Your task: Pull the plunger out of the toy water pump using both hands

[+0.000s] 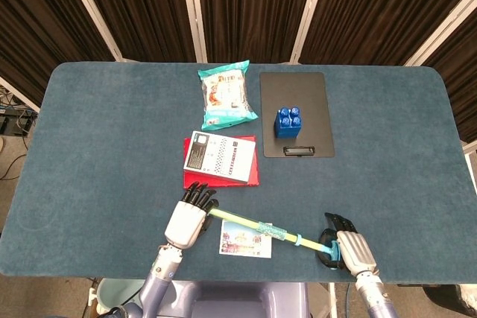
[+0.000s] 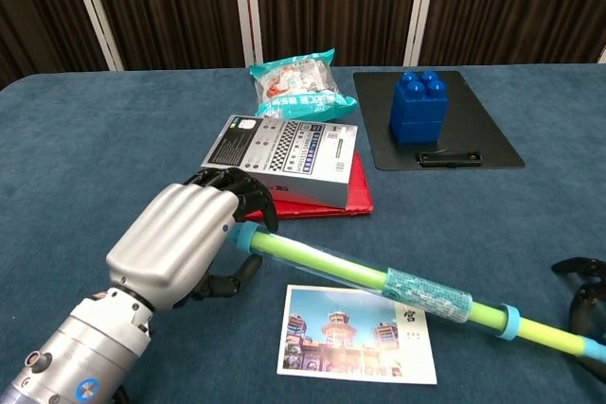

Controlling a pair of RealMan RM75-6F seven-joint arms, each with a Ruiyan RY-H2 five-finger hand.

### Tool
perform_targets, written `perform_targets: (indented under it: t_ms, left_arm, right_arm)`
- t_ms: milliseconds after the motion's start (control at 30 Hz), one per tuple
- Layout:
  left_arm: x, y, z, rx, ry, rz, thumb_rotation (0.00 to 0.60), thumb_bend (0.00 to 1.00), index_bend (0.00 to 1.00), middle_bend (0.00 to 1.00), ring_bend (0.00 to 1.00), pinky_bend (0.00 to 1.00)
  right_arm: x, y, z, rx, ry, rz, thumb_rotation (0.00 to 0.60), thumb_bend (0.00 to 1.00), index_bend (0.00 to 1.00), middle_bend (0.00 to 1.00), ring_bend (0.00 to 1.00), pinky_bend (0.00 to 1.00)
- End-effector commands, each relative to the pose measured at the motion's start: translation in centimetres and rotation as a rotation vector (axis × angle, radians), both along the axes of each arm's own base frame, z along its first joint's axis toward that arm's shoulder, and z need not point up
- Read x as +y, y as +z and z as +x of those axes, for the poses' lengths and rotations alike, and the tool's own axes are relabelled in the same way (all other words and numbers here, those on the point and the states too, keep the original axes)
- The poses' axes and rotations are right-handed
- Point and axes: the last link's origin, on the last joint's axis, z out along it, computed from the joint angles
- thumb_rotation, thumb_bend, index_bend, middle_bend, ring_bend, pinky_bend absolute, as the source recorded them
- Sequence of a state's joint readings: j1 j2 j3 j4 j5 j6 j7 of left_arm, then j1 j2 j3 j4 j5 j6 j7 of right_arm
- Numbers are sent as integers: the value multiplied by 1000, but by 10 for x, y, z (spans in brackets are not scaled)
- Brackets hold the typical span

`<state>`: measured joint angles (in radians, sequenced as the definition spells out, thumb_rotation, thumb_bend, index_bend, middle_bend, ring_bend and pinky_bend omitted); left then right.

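Note:
The toy water pump [image 1: 253,226] [image 2: 360,276] lies slanted near the table's front edge: a clear green tube with a yellow plunger rod [image 2: 549,333] sticking out past a blue ring [image 2: 508,321]. My left hand [image 1: 186,221] [image 2: 180,243] grips the tube's blue-capped left end, fingers curled over it and thumb below. My right hand [image 1: 349,247] [image 2: 582,295] holds the blue plunger handle [image 1: 326,248] at the right end. In the chest view that hand is mostly cut off by the frame's edge.
A postcard [image 1: 246,242] [image 2: 358,333] lies under the tube. Behind it a printed box rests on a red book [image 1: 221,161] [image 2: 327,191]. Further back are a snack bag [image 1: 226,94] and a blue block [image 1: 288,121] on a black clipboard [image 1: 294,87].

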<state>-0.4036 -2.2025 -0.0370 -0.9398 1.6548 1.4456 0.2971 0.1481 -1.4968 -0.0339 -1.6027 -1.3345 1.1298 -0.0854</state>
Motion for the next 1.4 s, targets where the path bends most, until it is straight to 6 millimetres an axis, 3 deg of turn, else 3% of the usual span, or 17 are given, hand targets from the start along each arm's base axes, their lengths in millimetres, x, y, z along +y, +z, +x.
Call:
perform_targets:
  t_ms: [33,267,600,1400]
  left_arm:
    - [1,0,1,-9,0,-2,600,548,731,265,148,162]
    - [5,2,1,-58,12,-5,600,549,734,273,148,163]
    - [11,21,2,-182,0,45,600,551,736,280,148,163]
    - [16,50,-7,-207,-4,94,600,553,738,284,148,163]
  right_arm:
    - [0,-1,0,-4,-2,-1,600,398,521,105,0,76]
    - [1,-2,0,-38,-14,-6,600,443,574,149,15,85]
    - [-5,6,0,-56,-10,-57,600,473,681,202,39,109]
    - [-28,47,5,90,77,-162,600,474,706,223,53,109]
